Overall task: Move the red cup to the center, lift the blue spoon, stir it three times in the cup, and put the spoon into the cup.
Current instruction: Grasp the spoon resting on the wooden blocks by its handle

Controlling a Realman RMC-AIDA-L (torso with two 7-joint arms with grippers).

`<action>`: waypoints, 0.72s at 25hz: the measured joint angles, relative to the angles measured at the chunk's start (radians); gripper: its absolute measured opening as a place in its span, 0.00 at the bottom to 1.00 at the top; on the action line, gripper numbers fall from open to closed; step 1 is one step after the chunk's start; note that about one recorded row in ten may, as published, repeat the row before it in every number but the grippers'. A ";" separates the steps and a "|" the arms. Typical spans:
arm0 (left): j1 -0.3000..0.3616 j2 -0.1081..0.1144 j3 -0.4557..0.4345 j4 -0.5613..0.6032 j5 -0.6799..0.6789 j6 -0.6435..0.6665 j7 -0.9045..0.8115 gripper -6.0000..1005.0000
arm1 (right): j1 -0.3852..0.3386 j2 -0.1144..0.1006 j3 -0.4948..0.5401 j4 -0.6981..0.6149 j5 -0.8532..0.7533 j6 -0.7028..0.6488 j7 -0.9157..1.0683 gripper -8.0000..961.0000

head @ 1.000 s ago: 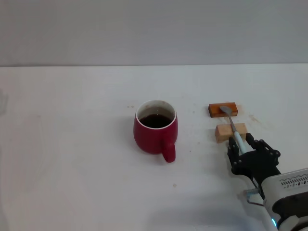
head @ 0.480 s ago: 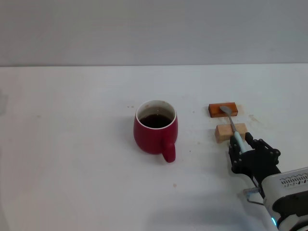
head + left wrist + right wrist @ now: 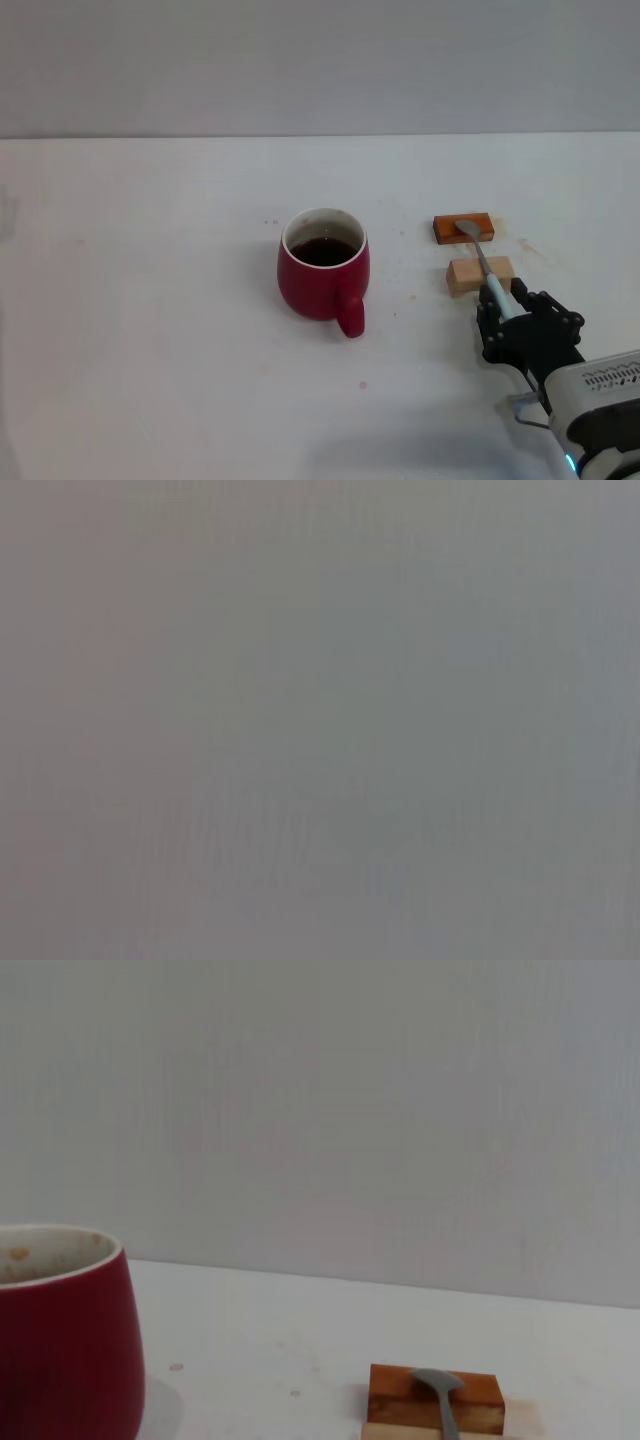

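The red cup stands upright at the table's middle, dark liquid inside, handle toward me; its side also shows in the right wrist view. The blue spoon lies across two small blocks to the cup's right, its silver bowl on the far block and its pale blue handle pointing at me. It also shows in the right wrist view. My right gripper is low at the table, open, its fingers on either side of the spoon's handle. My left gripper is out of view; its wrist view shows only plain grey.
The orange-brown block lies farther away and the pale wooden block nearer to me, both right of the cup. The white table ends at a grey wall behind.
My right gripper has shifted very slightly around the spoon's handle. The spoon, the blocks and the cup have not moved.
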 joint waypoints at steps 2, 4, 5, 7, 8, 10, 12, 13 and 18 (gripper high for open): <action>0.000 0.000 0.000 0.000 0.000 0.000 0.000 0.86 | 0.000 0.000 0.000 -0.001 0.000 0.006 0.000 0.35; 0.003 -0.002 0.000 -0.001 0.000 0.003 0.000 0.86 | 0.001 0.000 0.002 -0.001 0.000 0.015 0.000 0.35; 0.003 -0.002 0.000 -0.001 0.000 0.003 0.000 0.86 | 0.001 0.000 0.002 -0.001 0.000 0.015 0.000 0.35; 0.003 -0.003 0.000 0.000 0.000 0.008 0.000 0.86 | 0.001 0.000 0.001 -0.002 0.000 0.015 0.000 0.35; 0.003 -0.003 0.000 0.000 0.000 0.008 0.000 0.86 | 0.001 0.000 -0.001 -0.001 -0.001 0.015 0.000 0.35; 0.005 -0.003 0.000 0.001 0.000 0.012 0.000 0.86 | 0.001 0.000 -0.003 -0.002 -0.003 0.012 0.000 0.35; 0.005 -0.004 0.000 0.002 0.000 0.012 0.000 0.86 | 0.000 0.000 -0.004 -0.002 -0.003 0.011 0.000 0.35; 0.005 -0.004 0.000 0.002 0.000 0.012 0.000 0.86 | 0.000 0.000 -0.004 -0.002 -0.003 0.011 0.000 0.35; 0.007 -0.005 0.000 0.003 0.000 0.012 0.000 0.86 | -0.001 0.000 0.001 -0.002 -0.003 0.010 0.000 0.35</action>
